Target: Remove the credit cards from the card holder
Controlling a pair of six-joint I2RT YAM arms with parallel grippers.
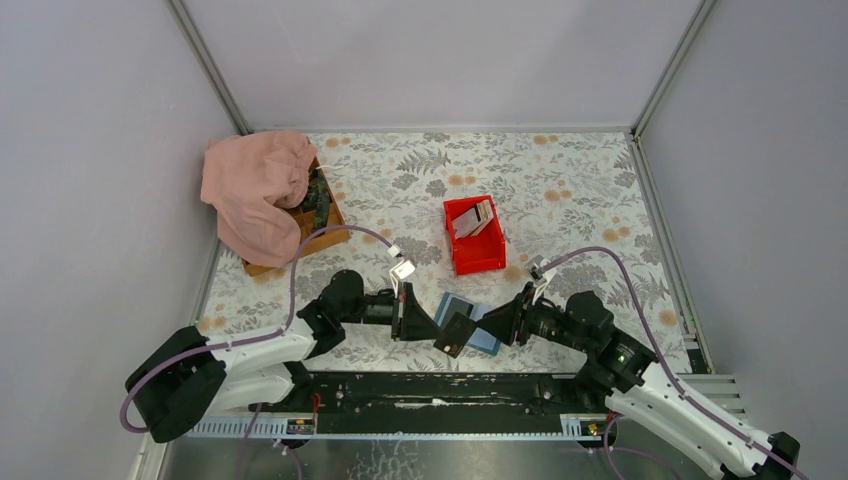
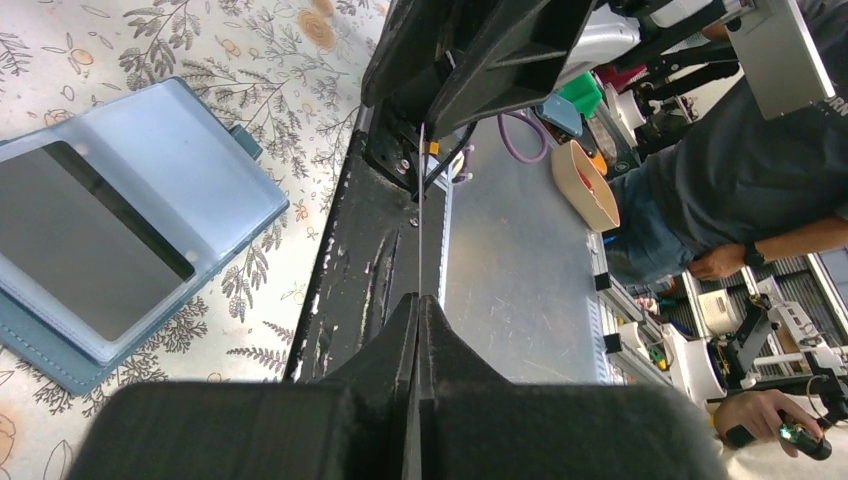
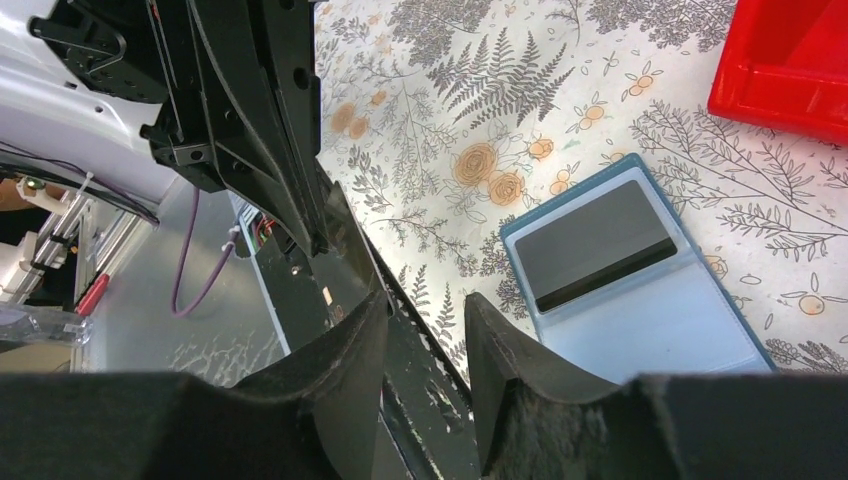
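Dark card (image 1: 455, 334) pinched flat between left jaws, held over near left part of wallet (image 3: 660, 320). Right jaws spread, apparently empty, over right part of wallet. Wallet laid open on worktop (image 1: 560, 190). Second dark card (image 3: 598, 245) seen in wallet pocket. Red bin (image 1: 478, 262) set beyond wallet's far side. Held card carried by left arm only, bin straight ahead of it.

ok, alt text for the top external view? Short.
The left hand pinches a dark credit card over the open blue card holder at the near edge of the table, with the right hand open beside it. Behind them a red bin holds more cards; a pink cloth drapes a wooden box at far left.
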